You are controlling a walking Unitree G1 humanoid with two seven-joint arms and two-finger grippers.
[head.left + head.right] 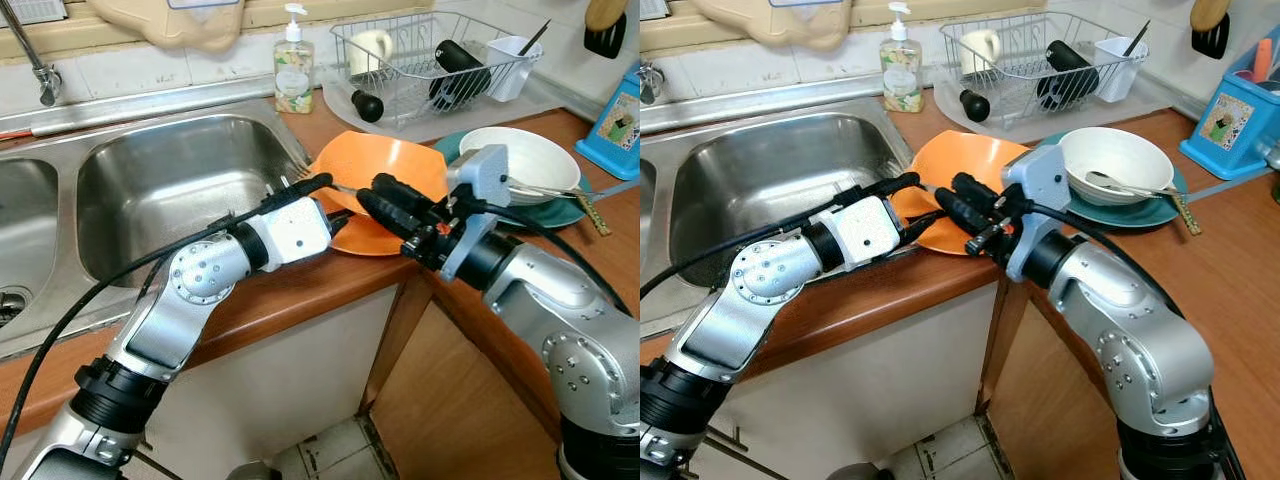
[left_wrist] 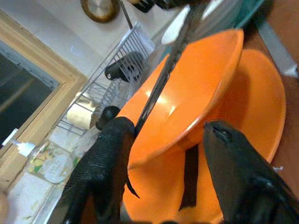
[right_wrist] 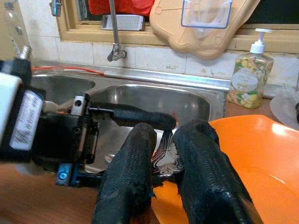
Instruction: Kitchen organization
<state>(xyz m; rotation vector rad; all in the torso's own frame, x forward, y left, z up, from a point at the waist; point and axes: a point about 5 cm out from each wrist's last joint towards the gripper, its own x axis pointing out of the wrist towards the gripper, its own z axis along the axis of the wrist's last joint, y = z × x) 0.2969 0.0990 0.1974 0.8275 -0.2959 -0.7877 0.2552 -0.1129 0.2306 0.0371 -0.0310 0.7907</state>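
A: Where does the orange bowl (image 1: 385,170) lie relative to the two hands?

B: It sits tilted on an orange plate (image 1: 375,235) at the worktop (image 1: 300,290) edge, just beside the sink (image 1: 170,180). The left hand (image 1: 335,205) reaches it from the sink side, its fingers spread to either side of the bowl's near rim, as the left wrist view shows. The right hand (image 1: 385,205) meets it from the opposite side, fingers pressed onto the flat patterned handle of a utensil (image 3: 164,154), seemingly a fork.

A: Which way does the utensil's long axis run?

B: Roughly from the right hand's fingertips across the bowl's rim toward the left hand; a thin dark shaft crosses the bowl in the left wrist view.

A: What room is open for the move?

B: Beyond both hands stand a white bowl (image 1: 520,160) on a teal plate (image 1: 560,212) and the dish rack (image 1: 430,60), near together. The sink beside the left hand looks the freest space. The plate overhangs little; the worktop edge lies directly beneath both wrists.
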